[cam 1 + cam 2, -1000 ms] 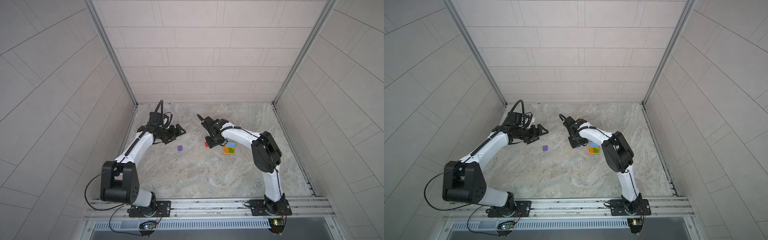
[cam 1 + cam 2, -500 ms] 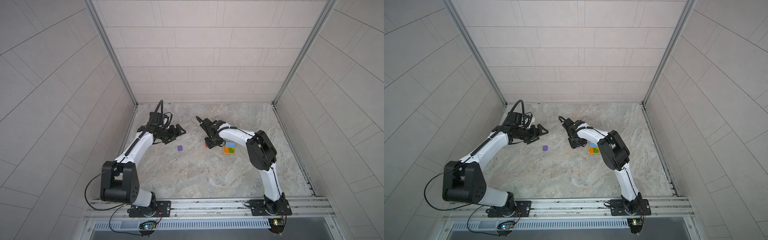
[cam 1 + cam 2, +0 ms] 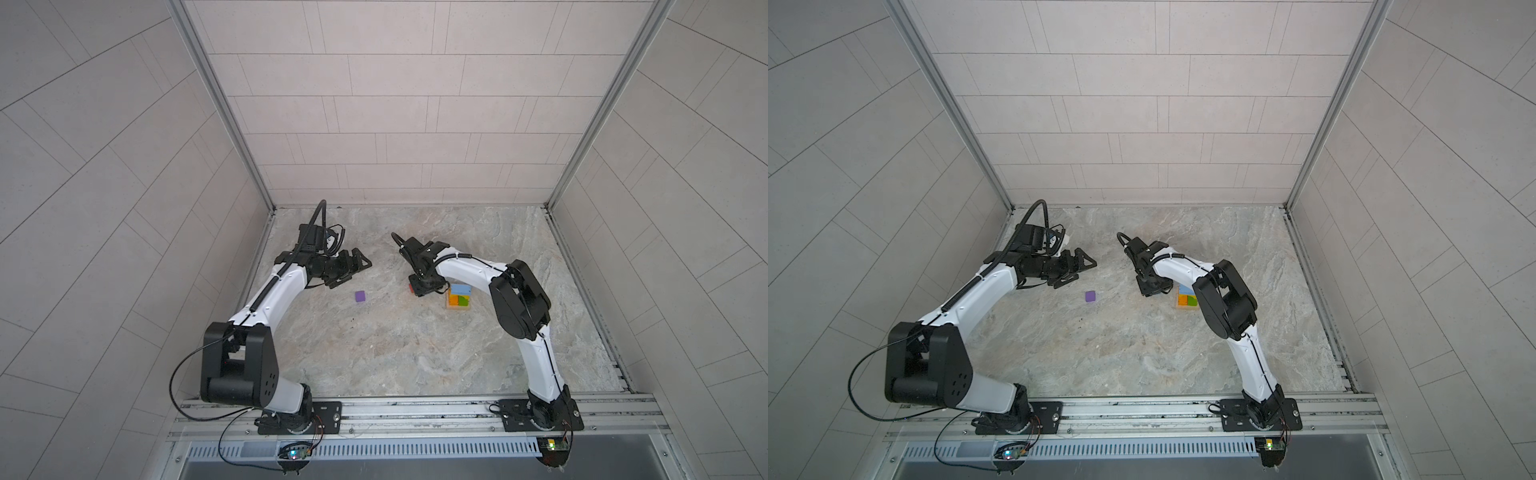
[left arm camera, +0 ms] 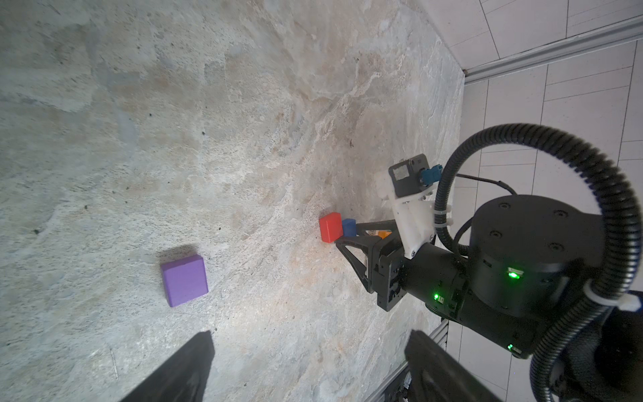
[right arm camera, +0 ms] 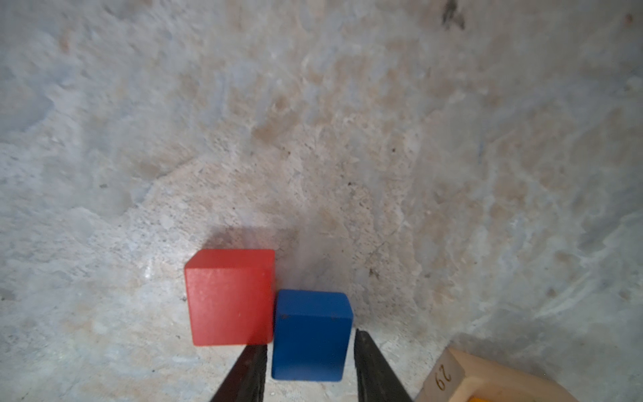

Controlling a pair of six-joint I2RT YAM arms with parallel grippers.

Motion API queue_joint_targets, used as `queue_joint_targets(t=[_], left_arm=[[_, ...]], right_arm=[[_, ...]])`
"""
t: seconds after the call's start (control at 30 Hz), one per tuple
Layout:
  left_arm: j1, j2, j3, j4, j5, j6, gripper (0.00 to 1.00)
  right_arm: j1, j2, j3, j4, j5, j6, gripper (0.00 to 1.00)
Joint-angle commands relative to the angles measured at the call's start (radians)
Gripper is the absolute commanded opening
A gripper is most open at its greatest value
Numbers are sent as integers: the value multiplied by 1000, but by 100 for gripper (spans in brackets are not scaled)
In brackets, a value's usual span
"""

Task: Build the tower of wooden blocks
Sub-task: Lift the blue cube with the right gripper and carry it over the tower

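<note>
Blocks. Blue cube (image 5: pixel 309 348): saturated blue, matte, edges slightly rounded, resting on the marbled tabletop (image 3: pixel 395 353). Red cube (image 5: pixel 229 299): same finish, touching the blue one along a side face and offset a little further from my wrist. Purple cube (image 3: pixel 360 296): alone on open table between my two arms, well apart from the other two cubes. Tower (image 3: pixel 458 297): a tan base (image 5: pixel 449 376) with "29" inked on its side. On it, an orange brick (image 3: pixel 453 300) and a green brick (image 3: pixel 464 300) lie side by side. A light-blue brick (image 3: pixel 460 289) sits above them along the far edge.

Right claw (image 5: pixel 311 339): pointed down at the table, just beside the tower, on its left in both top views. The blue cube sits between my two fingers (image 5: pixel 250 376), one along each side face, set close to the cube's width. A thin sliver may show on either side, so I cannot tell whether the pads bear on the cube. One fingertip overlaps the red cube's near edge in the right wrist view.

Left claw (image 4: pixel 311 334): spread wide, holding nothing, above the table toward the left wall. The purple cube lies ahead of its fingertips, nearer one of them, not between them.
</note>
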Motion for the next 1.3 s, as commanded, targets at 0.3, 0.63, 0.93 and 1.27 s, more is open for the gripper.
queue_joint_targets(t=[0.3,0.63,0.93,1.27], left_arm=[[7,-16,9,-10,4,10,93],[8,-17,9,-10,4,10,93],[7,-22,9,-10,4,11,93],[7,-33,9,-10,6,10,93]], right_arm=[[-7,25,20,-4,14,20,37],[-6,10,20,-6,16,28,29],[-12,-67,34,-33,23,76,23],[-34,-182,69,-130,26,158,22]])
